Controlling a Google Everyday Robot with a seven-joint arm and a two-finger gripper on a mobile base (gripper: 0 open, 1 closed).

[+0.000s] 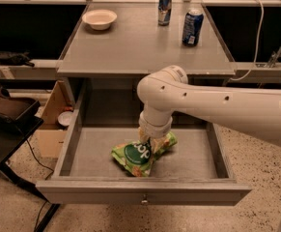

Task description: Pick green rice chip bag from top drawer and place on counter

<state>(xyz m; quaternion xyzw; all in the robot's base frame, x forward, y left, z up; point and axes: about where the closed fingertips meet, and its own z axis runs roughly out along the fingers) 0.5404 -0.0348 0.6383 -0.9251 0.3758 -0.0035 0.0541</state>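
The green rice chip bag point(134, 157) lies crinkled on the floor of the open top drawer point(145, 191), a little left of the middle, its dark green round logo facing up. My gripper point(148, 141) hangs from the white arm that comes in from the right. It reaches straight down into the drawer and touches the upper right part of the bag. The wrist hides the bag's far edge. The grey counter point(140, 47) is the cabinet's top, directly above and behind the drawer.
On the counter stand a cream bowl point(99, 19) at the back left, a slim can point(164, 7) at the back and a blue can point(192, 27) at the right. A cardboard box point(50, 124) and black equipment point(7, 110) stand left of the cabinet.
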